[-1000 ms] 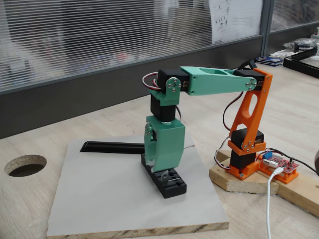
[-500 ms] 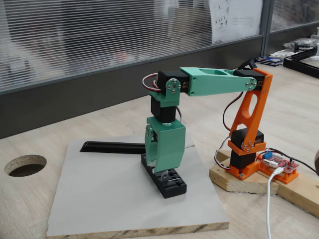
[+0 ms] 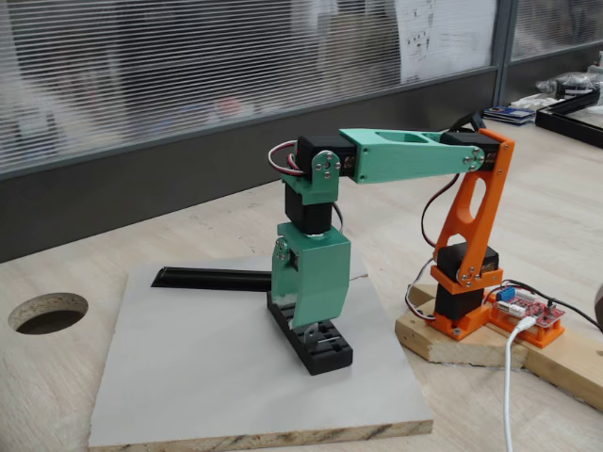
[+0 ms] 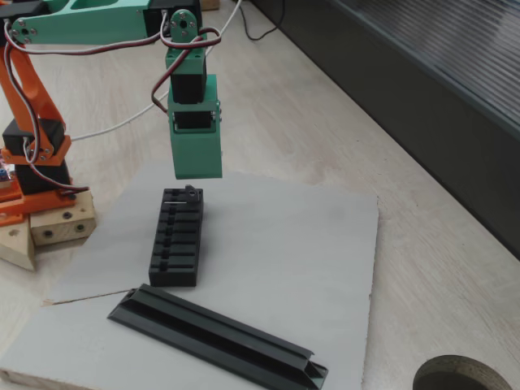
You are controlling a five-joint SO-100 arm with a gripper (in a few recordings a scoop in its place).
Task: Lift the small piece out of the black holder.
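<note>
- Looking from my remote station, nearest in a fixed view is the grey board (image 4: 276, 268) on the worktop (image 4: 325, 122), with the long black angled bar (image 4: 219, 331) lying at its front.
- Behind the bar, I see the black holder (image 4: 177, 237); a small piece (image 4: 191, 189) seems to stand in its far end slot, just under the arm.
- Farther back, the end effector (image 4: 195, 175) hangs just above that end; whether its fingers are wide or narrow, I cannot tell.
- I judge the lift not yet done: grasp and raise remain.
</note>
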